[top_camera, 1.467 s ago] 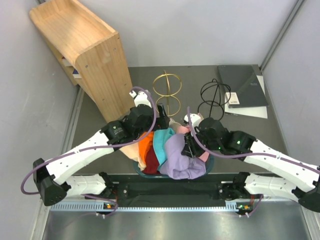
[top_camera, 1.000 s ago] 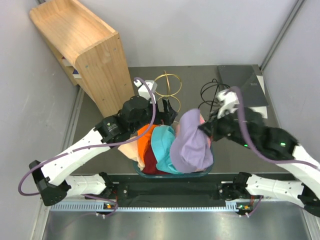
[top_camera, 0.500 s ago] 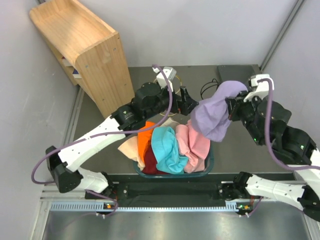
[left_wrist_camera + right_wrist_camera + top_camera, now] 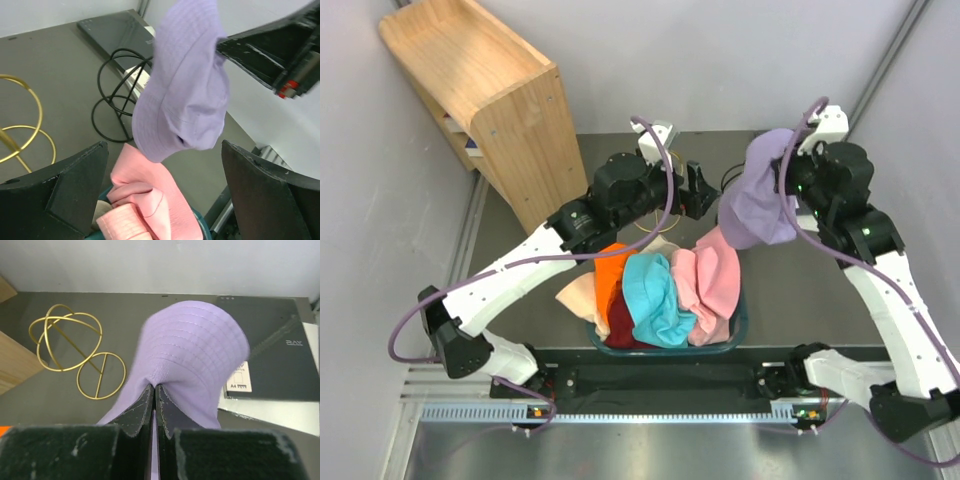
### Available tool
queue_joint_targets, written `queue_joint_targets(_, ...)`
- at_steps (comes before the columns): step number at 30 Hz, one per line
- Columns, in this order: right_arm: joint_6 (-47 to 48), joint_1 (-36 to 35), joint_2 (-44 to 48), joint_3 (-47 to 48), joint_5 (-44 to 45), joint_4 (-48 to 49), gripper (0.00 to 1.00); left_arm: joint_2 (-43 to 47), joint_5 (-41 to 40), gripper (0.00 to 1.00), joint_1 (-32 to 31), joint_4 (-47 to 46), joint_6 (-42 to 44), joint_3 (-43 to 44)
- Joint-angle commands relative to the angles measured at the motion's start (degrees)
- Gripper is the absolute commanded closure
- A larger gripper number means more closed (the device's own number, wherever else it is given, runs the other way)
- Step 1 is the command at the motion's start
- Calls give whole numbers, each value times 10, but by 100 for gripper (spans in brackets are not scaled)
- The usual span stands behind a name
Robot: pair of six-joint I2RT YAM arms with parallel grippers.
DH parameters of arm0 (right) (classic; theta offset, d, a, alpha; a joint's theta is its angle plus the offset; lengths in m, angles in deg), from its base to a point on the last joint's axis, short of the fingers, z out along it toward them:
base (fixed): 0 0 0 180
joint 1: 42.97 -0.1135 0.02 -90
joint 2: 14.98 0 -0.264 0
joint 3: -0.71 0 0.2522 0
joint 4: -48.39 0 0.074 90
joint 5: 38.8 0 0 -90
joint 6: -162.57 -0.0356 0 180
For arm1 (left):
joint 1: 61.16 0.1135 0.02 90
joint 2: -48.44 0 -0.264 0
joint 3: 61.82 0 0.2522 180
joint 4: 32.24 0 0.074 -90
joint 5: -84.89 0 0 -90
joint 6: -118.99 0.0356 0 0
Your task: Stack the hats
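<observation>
Left hand (image 4: 164, 150) wide, right hand (image 4: 154, 390) pinched

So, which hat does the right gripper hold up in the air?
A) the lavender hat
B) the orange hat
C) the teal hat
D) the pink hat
A: the right gripper is shut on the lavender hat, which hangs from it in the air.
</observation>
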Motion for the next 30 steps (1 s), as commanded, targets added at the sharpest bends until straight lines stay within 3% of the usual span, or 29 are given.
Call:
queue_joint_targets(1, 16, 47, -54, 51, -127, 68, 100, 36, -34, 1, 7, 2, 21, -11)
queue_joint_targets(5, 22, 89, -112, 98, -197, 77, 100, 41, -41, 1, 11, -1, 24, -21)
queue_joint_targets(13, 46, 118, -233, 179, -221, 63, 100, -8, -23, 1, 20, 4, 30, 8)
queue_joint_targets(30, 75, 154, -383, 242, -197, 50, 100, -175, 84, 1, 68, -23, -2, 140)
